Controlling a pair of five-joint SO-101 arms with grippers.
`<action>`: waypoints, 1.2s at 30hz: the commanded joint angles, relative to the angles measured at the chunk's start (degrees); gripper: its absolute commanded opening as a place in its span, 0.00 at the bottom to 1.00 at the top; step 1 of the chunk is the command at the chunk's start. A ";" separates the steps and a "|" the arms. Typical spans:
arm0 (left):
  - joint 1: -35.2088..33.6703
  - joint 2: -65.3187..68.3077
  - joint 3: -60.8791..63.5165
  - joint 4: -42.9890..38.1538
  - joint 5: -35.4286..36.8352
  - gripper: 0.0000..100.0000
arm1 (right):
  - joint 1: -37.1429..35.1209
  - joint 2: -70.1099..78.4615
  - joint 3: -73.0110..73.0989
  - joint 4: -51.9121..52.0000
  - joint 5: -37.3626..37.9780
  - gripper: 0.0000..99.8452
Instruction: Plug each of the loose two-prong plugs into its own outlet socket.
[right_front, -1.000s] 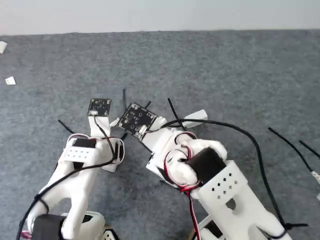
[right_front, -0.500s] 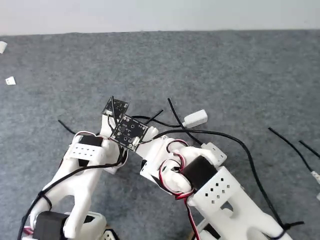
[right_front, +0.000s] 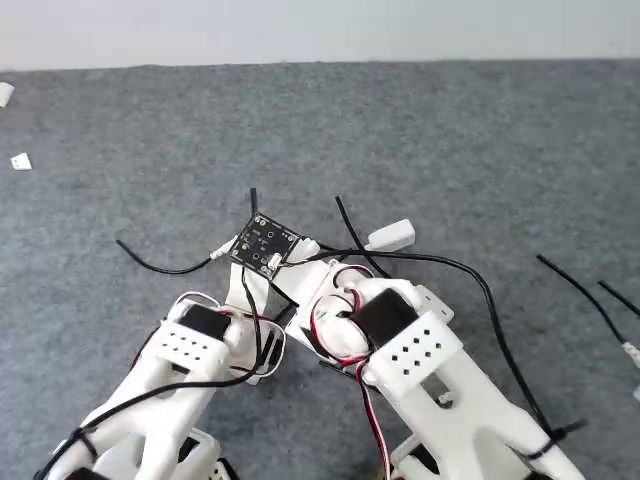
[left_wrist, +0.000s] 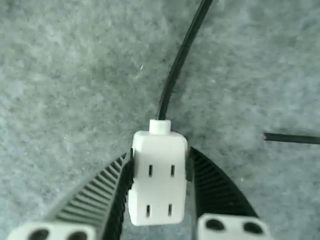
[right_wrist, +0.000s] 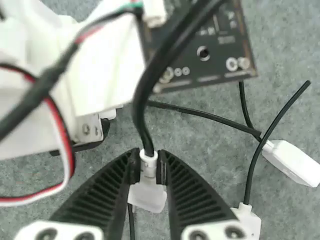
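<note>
Noted left gripper (left_wrist: 160, 157) clamped on white outlet block (left_wrist: 159, 175). Noted right gripper (right_wrist: 148, 159) pinching white plug (right_wrist: 146, 192). Spotted spare plug (right_front: 392, 236) lying on carpet (right_front: 500, 150), left of both.

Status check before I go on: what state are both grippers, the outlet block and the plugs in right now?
Left gripper: shut on the outlet block.
Outlet block: held between the fingers, all slots empty.
Right gripper: shut on the held plug.
Held plug: clamped by its body, prongs hidden, not in any socket.
Loose plug: lying on the carpet, unplugged.
</note>
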 joint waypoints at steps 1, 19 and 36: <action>0.62 -1.85 -0.31 0.44 1.14 0.16 | 0.92 0.04 -3.60 0.31 0.79 0.01; 16.44 -1.93 0.13 -0.44 6.07 0.28 | 6.37 0.31 -3.34 -1.80 1.58 0.01; -1.49 -2.29 1.36 -5.63 10.29 0.28 | 10.68 -0.40 4.66 -11.38 -28.04 0.01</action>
